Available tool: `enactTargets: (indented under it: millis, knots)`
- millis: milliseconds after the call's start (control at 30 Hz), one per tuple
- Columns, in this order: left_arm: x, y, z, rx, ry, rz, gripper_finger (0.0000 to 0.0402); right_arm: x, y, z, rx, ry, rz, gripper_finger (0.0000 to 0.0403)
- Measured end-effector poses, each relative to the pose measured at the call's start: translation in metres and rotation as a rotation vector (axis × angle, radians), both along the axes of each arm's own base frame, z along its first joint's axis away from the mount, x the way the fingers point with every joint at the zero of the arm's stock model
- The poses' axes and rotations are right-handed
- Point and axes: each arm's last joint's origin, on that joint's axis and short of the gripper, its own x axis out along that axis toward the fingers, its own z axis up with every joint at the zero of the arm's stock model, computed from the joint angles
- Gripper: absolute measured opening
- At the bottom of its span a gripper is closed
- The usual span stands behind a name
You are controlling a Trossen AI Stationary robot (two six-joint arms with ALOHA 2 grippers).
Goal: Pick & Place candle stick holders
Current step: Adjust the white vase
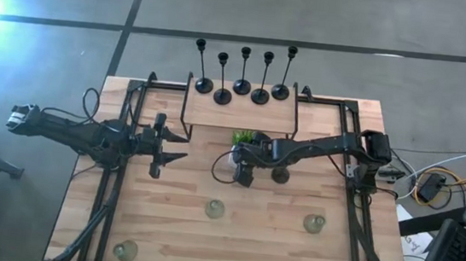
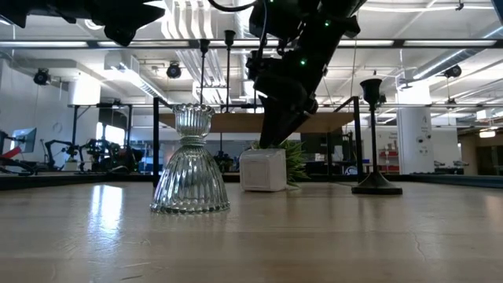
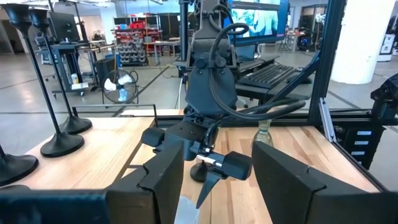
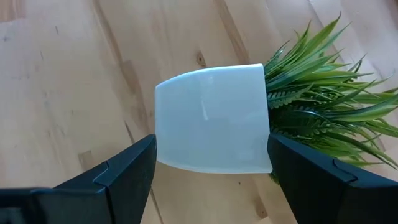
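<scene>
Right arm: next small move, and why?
Probably close the right gripper on the white pot: its open fingers already flank the pot on both sides, low on the table. The left gripper waits open on the left.

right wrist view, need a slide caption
Open right gripper straddles a tipped white cube pot of spiky green plant on the wooden table.

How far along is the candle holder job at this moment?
Done: five black holders stand on the shelf. In hand: nothing; the open right claw straddles the plant pot, left claw waits open. Left: one black holder and three glass holders on the table.
</scene>
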Motion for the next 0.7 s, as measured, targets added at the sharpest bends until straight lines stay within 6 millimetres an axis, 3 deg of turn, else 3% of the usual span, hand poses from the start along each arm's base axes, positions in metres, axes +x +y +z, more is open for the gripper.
enactTargets:
  millis: [467, 700]
  knots:
    - [0.0, -0.001, 0.0, -0.005, 0.003, -0.022, 0.0193, 0.001, -0.001, -0.001, -0.036, -0.022, 0.006, 0.0289]
    - [0.0, -0.001, 0.0, -0.007, 0.0, -0.023, 0.0193, 0.002, -0.012, -0.001, -0.035, -0.028, -0.02, 0.0295]
